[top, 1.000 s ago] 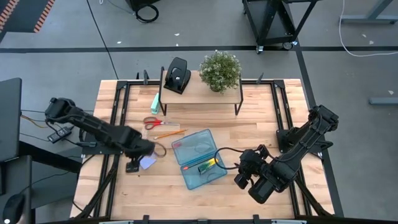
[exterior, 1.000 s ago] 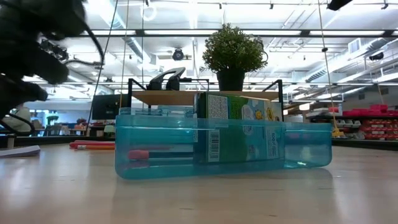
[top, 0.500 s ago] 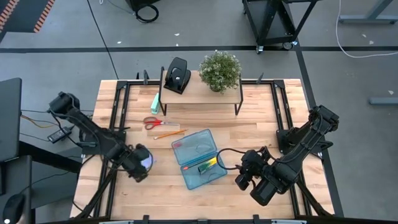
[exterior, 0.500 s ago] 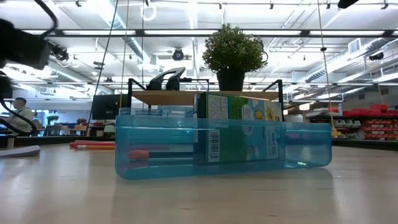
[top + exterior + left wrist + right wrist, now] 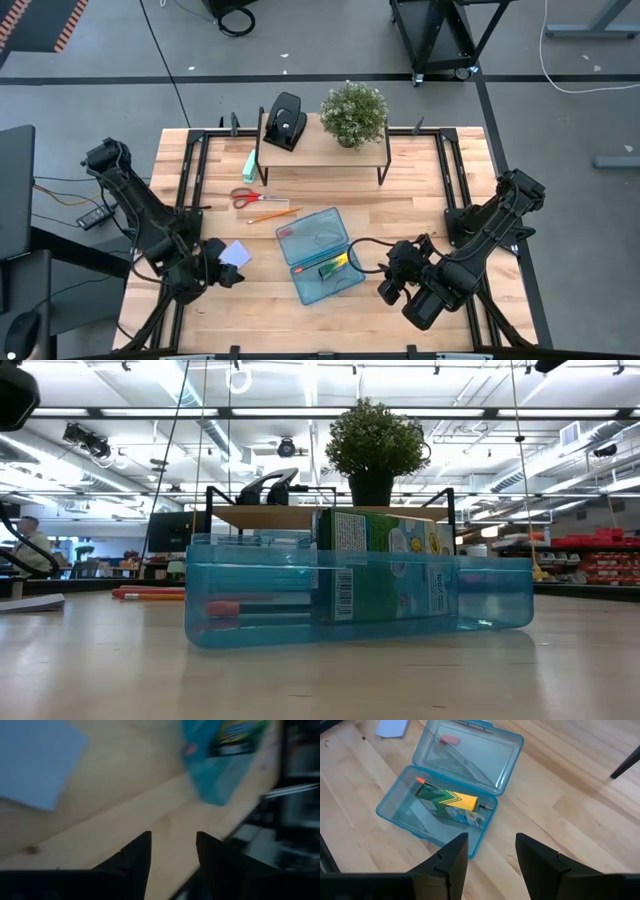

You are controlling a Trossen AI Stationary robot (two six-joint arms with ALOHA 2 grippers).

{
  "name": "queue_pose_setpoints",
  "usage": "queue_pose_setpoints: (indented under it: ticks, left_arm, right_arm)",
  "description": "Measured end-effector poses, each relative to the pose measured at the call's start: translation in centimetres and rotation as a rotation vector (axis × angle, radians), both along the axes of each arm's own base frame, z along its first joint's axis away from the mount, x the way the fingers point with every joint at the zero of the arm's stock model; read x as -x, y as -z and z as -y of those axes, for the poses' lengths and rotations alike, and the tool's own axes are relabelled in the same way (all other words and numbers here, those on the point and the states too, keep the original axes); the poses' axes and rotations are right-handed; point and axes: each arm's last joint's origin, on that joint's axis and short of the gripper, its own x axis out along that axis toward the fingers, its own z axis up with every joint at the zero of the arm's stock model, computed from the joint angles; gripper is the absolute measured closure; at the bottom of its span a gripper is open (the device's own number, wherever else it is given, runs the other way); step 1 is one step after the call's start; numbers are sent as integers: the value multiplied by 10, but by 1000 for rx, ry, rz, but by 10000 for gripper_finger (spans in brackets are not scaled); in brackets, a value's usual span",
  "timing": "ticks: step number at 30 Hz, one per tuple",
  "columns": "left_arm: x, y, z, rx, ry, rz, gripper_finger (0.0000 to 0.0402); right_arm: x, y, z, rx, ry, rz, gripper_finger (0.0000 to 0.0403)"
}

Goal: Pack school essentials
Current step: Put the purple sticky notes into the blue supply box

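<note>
We see the open teal case (image 5: 318,254) at the middle of the desk (image 5: 420,180), with the yellow-green crayon box (image 5: 448,804) lying in its lower half beside a small orange piece (image 5: 421,781). The pale blue note pad (image 5: 236,254) rests on the wood left of the case, just beside the left pincer (image 5: 226,277), whose fingers stand apart around nothing. The red-handled scissors (image 5: 250,197) and orange pencil (image 5: 272,215) lie above the case. The right pincer (image 5: 490,851) hovers near the case, fingers apart and empty.
</note>
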Motion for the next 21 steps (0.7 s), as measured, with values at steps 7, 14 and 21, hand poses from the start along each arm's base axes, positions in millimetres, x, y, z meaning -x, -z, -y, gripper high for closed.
queue_pose_setpoints:
  ticks: [7, 14, 21]
  left_arm:
    - [-10, -28, 11, 56, -291, 464, 262]
    - [3, -21, 12, -7, -329, 482, 283]
    - [17, -12, 11, -47, -259, 409, 310]
  right_arm:
    - [2, 0, -2, -16, 1, -1, 230]
    - [1, 0, -2, -13, 1, -1, 230]
    - [2, 1, -2, -35, -19, -40, 230]
